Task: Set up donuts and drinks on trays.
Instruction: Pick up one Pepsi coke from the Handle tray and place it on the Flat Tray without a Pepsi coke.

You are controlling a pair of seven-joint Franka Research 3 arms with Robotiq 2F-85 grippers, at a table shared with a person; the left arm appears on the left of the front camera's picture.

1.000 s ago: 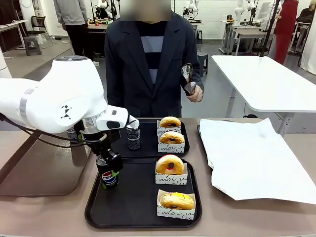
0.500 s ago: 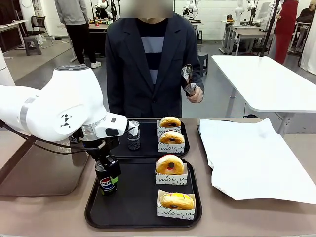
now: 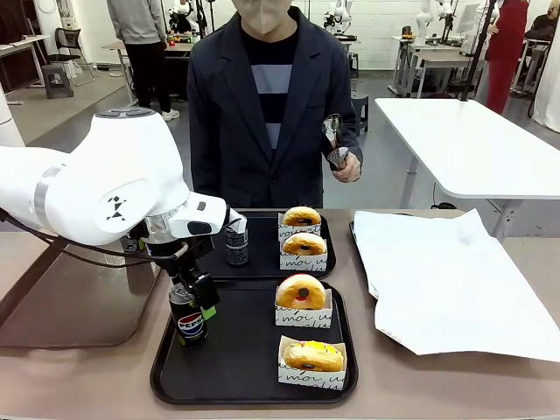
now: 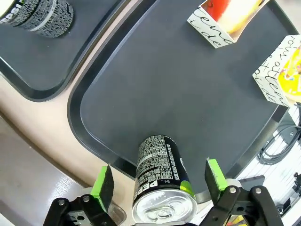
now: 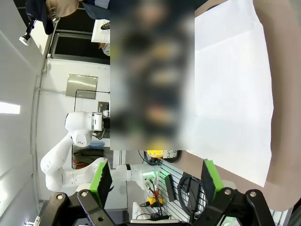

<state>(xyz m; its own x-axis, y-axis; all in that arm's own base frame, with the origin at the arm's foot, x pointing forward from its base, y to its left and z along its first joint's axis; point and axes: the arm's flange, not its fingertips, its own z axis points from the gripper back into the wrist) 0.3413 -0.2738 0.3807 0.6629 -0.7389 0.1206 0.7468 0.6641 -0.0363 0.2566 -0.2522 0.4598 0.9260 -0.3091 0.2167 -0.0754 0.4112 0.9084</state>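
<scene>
The black Pepsi can (image 3: 190, 322) stands upright at the left edge of the near black tray (image 3: 249, 363). My left gripper (image 3: 194, 294) is open around its top, and the left wrist view shows a gap between each green pad (image 4: 103, 181) and the can (image 4: 159, 165). Two sleeved donuts (image 3: 301, 293) (image 3: 312, 356) lie on the right side of this tray. The far tray (image 3: 262, 264) holds a dark grey can (image 3: 234, 243) and two more donuts (image 3: 302, 216) (image 3: 304, 245). My right gripper (image 5: 155, 181) is open, with nothing between its fingers.
A person stands at the far side holding metal tongs (image 3: 332, 140). A large white paper sheet (image 3: 446, 280) covers the table's right part. A brown surface (image 3: 61, 302) lies left of the trays.
My left gripper has brought the Pepsi can slightly back along the near tray's left side and opened its jaws, letting go of it. The donuts and the grey can have not moved.
</scene>
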